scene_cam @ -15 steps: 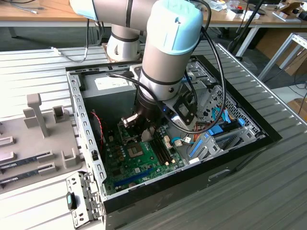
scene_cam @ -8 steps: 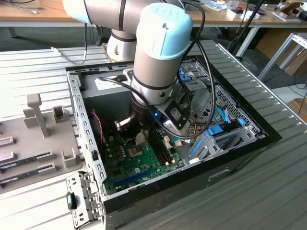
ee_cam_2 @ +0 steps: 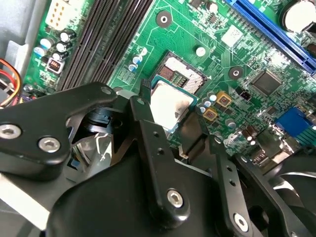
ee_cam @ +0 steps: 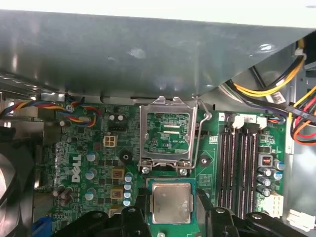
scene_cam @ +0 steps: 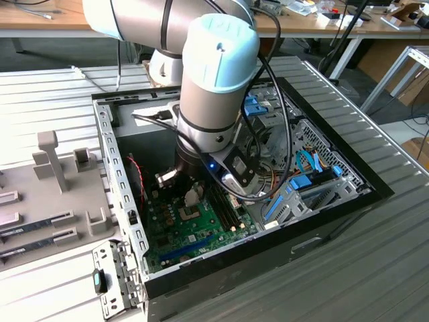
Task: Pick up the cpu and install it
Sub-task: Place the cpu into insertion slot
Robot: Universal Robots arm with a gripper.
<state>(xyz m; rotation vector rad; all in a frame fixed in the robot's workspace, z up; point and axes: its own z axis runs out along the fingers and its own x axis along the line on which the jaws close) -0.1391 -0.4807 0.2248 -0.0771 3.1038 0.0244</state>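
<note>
The cpu (ee_cam: 171, 201), a small square chip with a silvery lid and thin green rim, lies flat between my two black fingers (ee_cam: 139, 210). My gripper (ee_cam: 172, 210) is shut on the cpu (ee_cam_2: 169, 104), one finger on each side. It hovers just over the open socket (ee_cam_2: 185, 74), part of whose contact field shows beside the chip. The socket's metal load plate (ee_cam: 165, 133) stands flipped open with its lever beside it. In the exterior view my gripper (scene_cam: 191, 196) is down inside the computer case, low over the green motherboard (scene_cam: 194, 231).
Black memory slots (ee_cam: 242, 168) run beside the socket. Bundles of coloured cables (scene_cam: 301, 168) and drive bays fill the case on the exterior view's right. The case's metal walls (scene_cam: 114, 168) ring the board closely. A grey fixture tray (scene_cam: 53, 194) lies outside on the exterior view's left.
</note>
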